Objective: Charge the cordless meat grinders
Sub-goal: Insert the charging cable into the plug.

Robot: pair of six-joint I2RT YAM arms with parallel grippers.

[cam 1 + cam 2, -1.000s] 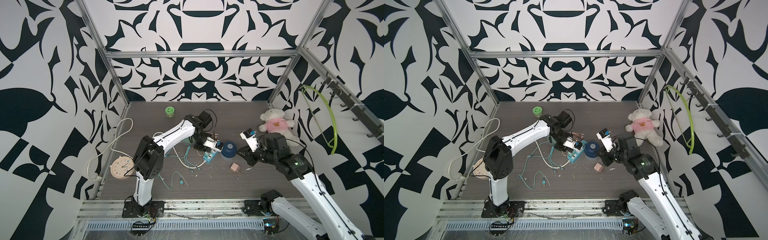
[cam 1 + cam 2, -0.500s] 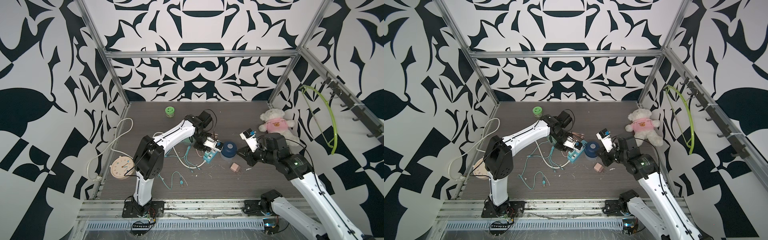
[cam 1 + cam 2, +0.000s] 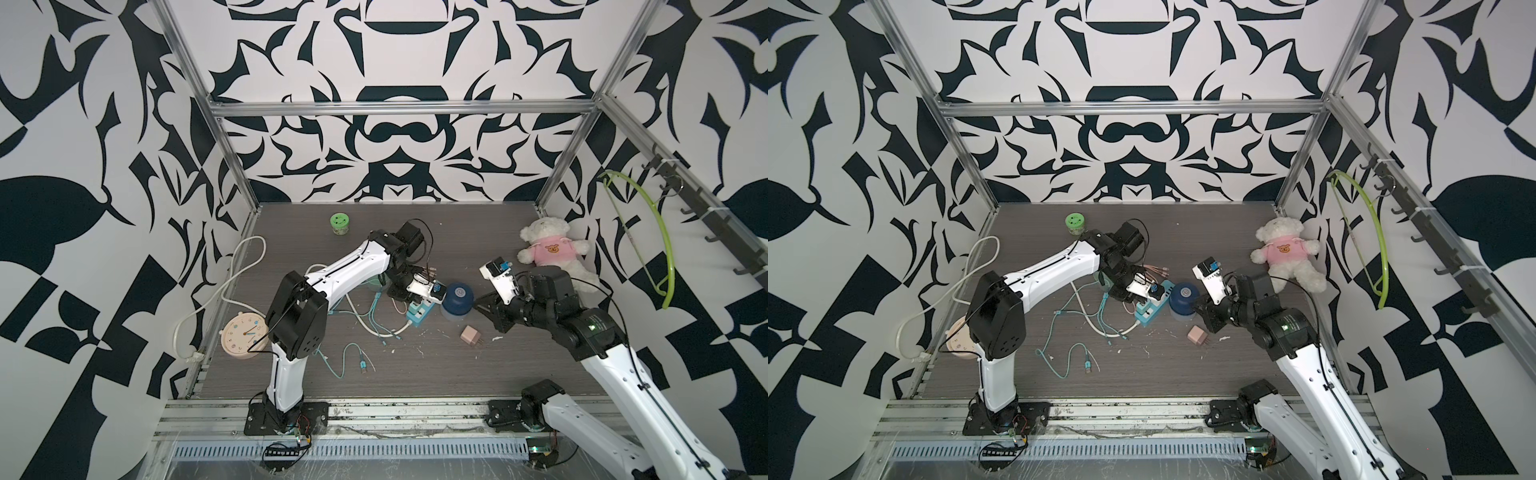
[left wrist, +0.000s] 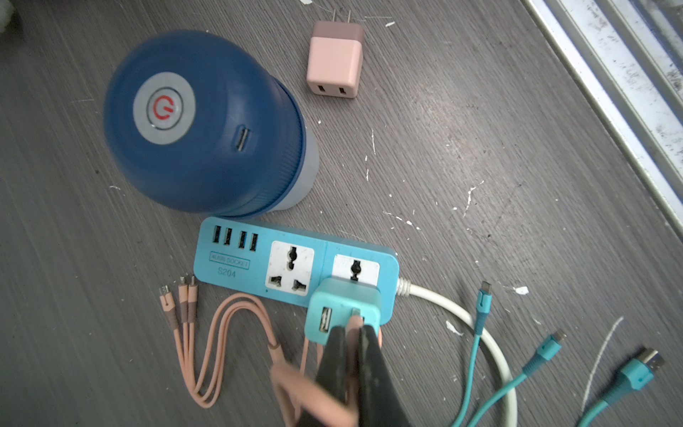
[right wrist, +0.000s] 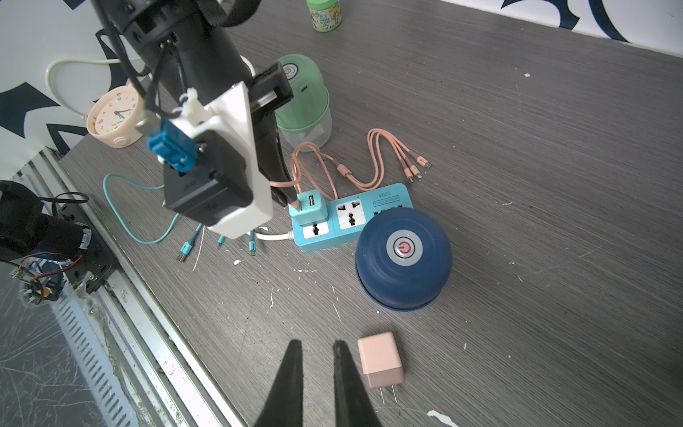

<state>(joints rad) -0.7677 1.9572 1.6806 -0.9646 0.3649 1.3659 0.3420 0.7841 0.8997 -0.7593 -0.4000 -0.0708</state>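
Clamping the pink cable (image 4: 221,332) in our left gripper (image 4: 354,327), right gripper (image 5: 317,345) ajar and empty, we are seeing the domed dark blue grinder (image 4: 207,148) beside the power strip (image 4: 236,264); only the right wrist is plainly revealing the mint green grinder (image 5: 306,100).

Mint grinder (image 5: 306,103) partly behind left arm (image 5: 207,55)

Grinder (image 4: 199,125) just beside power strip (image 4: 236,255)

Tabletop (image 3: 457,374): blue grinder (image 3: 457,296), pwr strip (image 4: 236,262), charger (image 4: 334,59)
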